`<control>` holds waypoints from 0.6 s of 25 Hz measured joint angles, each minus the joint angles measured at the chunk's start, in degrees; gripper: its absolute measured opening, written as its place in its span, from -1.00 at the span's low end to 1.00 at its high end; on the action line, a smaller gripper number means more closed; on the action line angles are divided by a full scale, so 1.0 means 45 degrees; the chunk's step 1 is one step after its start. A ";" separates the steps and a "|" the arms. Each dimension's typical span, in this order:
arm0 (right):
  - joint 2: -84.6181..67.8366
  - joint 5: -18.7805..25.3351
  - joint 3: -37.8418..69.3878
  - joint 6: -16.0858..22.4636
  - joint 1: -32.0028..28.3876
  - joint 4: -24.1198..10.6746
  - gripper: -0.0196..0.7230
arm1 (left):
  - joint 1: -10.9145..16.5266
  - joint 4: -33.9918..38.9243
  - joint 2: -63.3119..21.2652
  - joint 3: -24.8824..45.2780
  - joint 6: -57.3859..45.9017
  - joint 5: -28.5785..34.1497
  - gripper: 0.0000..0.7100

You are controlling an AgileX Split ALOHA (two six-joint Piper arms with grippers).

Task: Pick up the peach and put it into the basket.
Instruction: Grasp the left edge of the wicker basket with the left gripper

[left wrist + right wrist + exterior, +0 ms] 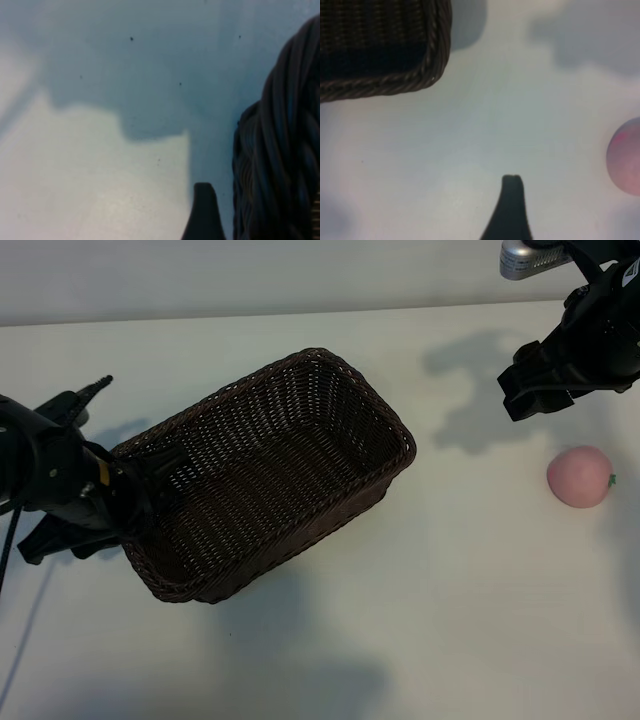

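Observation:
The pale-pink peach [580,477] lies on the white table at the right, far from the dark-brown wicker basket [330,390], which stands left of centre. My right gripper [513,388] hovers closed and empty, behind and a little left of the peach. In the right wrist view one of its fingertips [512,187] shows, with the peach [626,157] off to one side and a basket corner [432,70] beyond. My left gripper [150,480] is closed at the basket's left end. One of its fingertips [204,200] stands close beside the braided rim [280,150]. I cannot tell whether they touch.
The basket holds nothing. The white table [450,620] stretches in front of the basket and the peach, and its back edge meets a pale wall [250,280]. A silver fitting [525,255] sits above the right arm.

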 joint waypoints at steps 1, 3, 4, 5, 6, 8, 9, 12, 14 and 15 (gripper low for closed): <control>0.0000 0.0000 0.0000 0.0000 0.0000 0.0000 0.66 | 0.0000 -0.0044 0.0061 0.0000 0.0025 -0.0075 0.58; 0.0000 0.0000 0.0000 0.0000 0.0000 0.0000 0.66 | 0.0000 -0.0086 0.0102 0.0000 0.0135 -0.0131 0.58; 0.0000 0.0011 0.0000 0.0000 0.0000 0.0000 0.66 | 0.0000 -0.0109 0.0102 0.0000 0.0171 -0.0160 0.58; 0.0000 0.0009 0.0000 0.0000 0.0000 0.0000 0.66 | 0.0000 -0.0111 0.0102 0.0000 0.0196 -0.0190 0.58; 0.0000 0.0009 0.0000 0.0000 0.0000 0.0000 0.66 | 0.0000 -0.0111 0.0102 0.0000 0.0213 -0.0232 0.58; 0.0000 0.0009 0.0000 0.0000 0.0000 0.0000 0.66 | 0.0000 -0.0119 0.0127 0.0000 0.0250 -0.0252 0.58; 0.0000 0.0009 0.0000 0.0000 0.0000 0.0000 0.66 | 0.0000 -0.0125 0.0157 0.0000 0.0250 -0.0269 0.58; 0.0000 0.0048 0.0000 0.0000 0.0000 0.0011 0.66 | 0.0000 -0.0185 0.0339 0.0000 0.0250 -0.0292 0.56; 0.0000 0.0105 -0.0003 0.0000 0.0000 0.0008 0.66 | 0.0000 -0.0195 0.0353 0.0000 0.0250 -0.0292 0.48; 0.0000 0.0105 -0.0015 0.0000 0.0000 0.0008 0.66 | 0.0000 -0.0195 0.0353 0.0000 0.0250 -0.0292 0.42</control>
